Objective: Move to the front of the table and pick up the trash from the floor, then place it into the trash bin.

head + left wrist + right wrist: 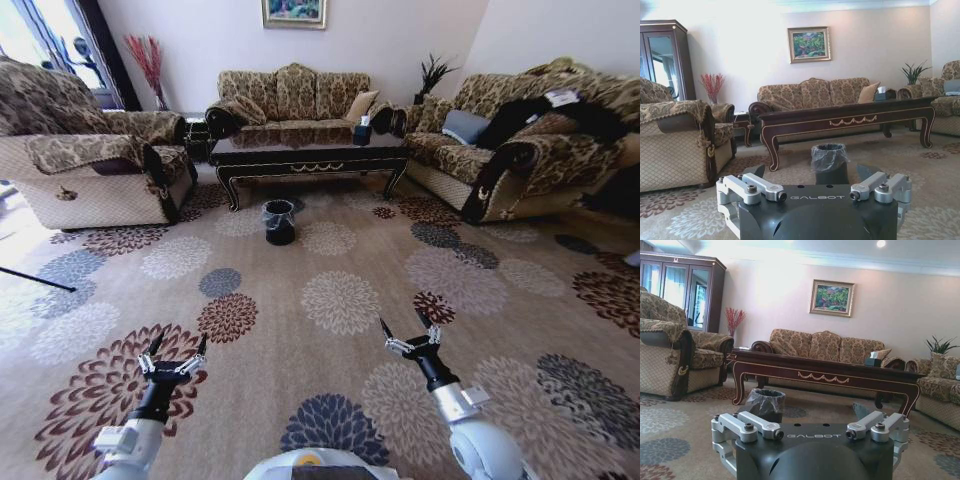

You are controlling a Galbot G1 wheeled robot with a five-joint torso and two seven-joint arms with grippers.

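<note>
Before glossy table [310, 152], round black trash bin [279, 221]

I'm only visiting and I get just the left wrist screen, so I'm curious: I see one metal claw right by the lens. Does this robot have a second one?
Observer: Yes. The head view shows the right gripper held low over the floor, jaws spread open.
Operator: And the one by my lens?
Observer: The left gripper sits about level with it, jaws open too, with patterned carpet between both and the trash bin.
Operator: Anything right of the table?
Observer: A long sofa with something dark draped across its back.
</note>
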